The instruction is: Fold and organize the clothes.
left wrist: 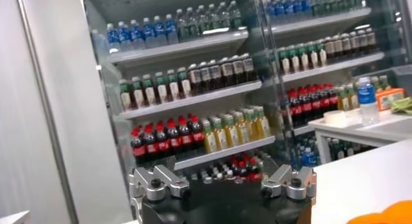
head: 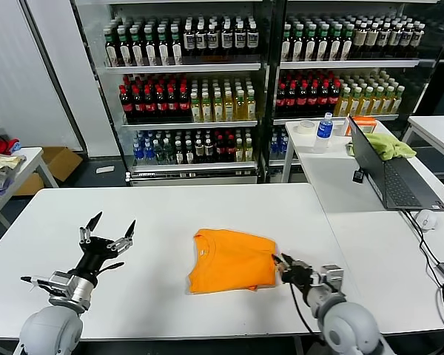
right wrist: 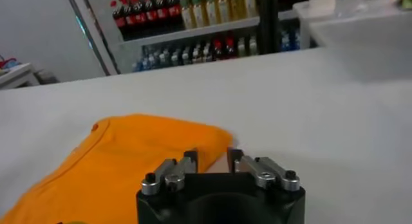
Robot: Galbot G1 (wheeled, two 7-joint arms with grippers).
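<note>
The orange T-shirt lay partly folded near the middle of the white worktop, collar toward the robot's left, likely squared up for another fold. The right hand sat low at the shirt's right edge, its fingers only narrowly apart and clamped on nothing visible, tips just beside or touching the fabric; exact contact was hard to tell. It looked to be letting go of that edge. The left hand was raised over bare worktop well apart from the shirt, fingers spread wide, holding nothing, probably waiting. Drink shelves stood behind; a laptop sat on a side table.
</note>
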